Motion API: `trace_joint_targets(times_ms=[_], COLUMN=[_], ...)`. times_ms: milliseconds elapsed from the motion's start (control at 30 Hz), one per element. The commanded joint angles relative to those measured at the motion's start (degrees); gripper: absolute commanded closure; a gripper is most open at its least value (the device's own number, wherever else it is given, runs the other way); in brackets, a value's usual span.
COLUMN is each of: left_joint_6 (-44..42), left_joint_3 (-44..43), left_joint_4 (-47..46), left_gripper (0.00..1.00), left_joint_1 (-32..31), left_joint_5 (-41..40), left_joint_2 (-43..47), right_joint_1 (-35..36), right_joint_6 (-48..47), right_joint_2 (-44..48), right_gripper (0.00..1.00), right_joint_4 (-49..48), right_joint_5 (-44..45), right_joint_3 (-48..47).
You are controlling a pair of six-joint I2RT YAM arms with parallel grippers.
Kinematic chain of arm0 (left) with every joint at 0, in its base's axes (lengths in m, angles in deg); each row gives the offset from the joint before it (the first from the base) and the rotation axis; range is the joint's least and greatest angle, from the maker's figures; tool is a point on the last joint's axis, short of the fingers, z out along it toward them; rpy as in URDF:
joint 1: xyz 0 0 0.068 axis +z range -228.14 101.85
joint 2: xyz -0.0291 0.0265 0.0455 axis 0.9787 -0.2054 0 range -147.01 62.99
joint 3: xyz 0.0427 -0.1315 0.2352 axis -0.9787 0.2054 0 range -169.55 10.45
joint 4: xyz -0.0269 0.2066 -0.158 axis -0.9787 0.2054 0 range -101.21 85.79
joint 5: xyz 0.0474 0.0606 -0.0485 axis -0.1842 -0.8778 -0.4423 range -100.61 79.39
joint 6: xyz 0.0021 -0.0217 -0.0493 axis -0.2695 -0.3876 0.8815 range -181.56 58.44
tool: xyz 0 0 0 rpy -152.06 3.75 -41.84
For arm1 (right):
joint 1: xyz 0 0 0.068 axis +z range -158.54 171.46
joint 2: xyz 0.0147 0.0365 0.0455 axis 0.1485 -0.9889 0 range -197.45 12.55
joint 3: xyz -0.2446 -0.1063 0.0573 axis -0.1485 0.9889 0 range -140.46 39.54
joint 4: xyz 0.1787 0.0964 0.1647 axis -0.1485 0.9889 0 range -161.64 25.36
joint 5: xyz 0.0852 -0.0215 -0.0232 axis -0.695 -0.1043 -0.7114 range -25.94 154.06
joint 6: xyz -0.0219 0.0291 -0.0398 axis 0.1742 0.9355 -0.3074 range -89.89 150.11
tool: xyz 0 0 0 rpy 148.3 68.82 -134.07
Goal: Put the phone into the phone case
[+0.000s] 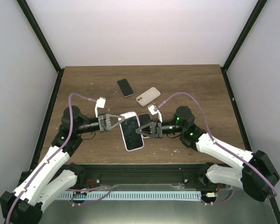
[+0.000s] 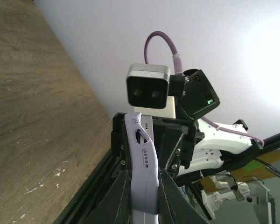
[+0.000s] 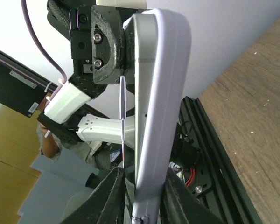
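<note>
A phone (image 1: 130, 128) with a dark screen sits in a lavender phone case (image 1: 134, 148), held up between both arms at the table's middle front. My left gripper (image 1: 120, 120) is shut on the case's left edge; in the left wrist view its fingers (image 2: 143, 175) pinch the lavender case (image 2: 144, 154), with the phone's silver edge (image 2: 148, 125) showing behind it. My right gripper (image 1: 141, 130) is slightly open around the right edge. In the right wrist view its jaws (image 3: 143, 171) straddle the case (image 3: 170, 93) and the phone's silver side (image 3: 142, 93), which lies against the case.
A second black phone (image 1: 125, 87) and a beige case (image 1: 148, 95) lie on the wooden table (image 1: 191, 93) farther back. A black rail (image 1: 144, 172) runs along the near edge. Dark frame posts stand at both sides.
</note>
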Motion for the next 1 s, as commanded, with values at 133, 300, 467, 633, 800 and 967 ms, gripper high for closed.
trace_joint_targets(times_ms=[133, 300, 467, 633, 800, 967], left_joint_6=[-1.05, -0.58, 0.85, 0.99, 0.59, -5.28], left_joint_3=[-2.59, -2.63, -2.36, -2.22, -1.62, -4.01], left_joint_4=[-0.23, -0.35, -2.53, -2.69, -1.85, 8.64], left_gripper=[1.00, 1.00, 1.00, 1.00, 1.00, 1.00], left_joint_1=[0.30, 0.34, 0.30, 0.30, 0.30, 0.30], left_joint_5=[3.14, 5.92, 8.44, 8.99, 9.06, 5.32], left_joint_2=[-1.22, -0.13, 0.59, 0.90, 0.61, -1.18], right_joint_1=[0.13, 0.08, -0.02, -0.03, -0.03, 0.06], right_joint_6=[-1.66, -0.52, -0.88, -0.45, -1.02, -5.38], right_joint_2=[1.63, 2.37, 1.39, 0.93, 0.30, 0.97], right_gripper=[0.70, 0.62, 0.61, 0.70, 0.99, 0.99], right_joint_4=[4.45, 5.29, 6.94, 5.91, 5.32, 9.46], right_joint_5=[4.56, 7.75, 8.43, 8.66, 8.54, 12.49], right_joint_3=[-7.56, -9.73, -12.34, -12.63, -13.34, -13.97])
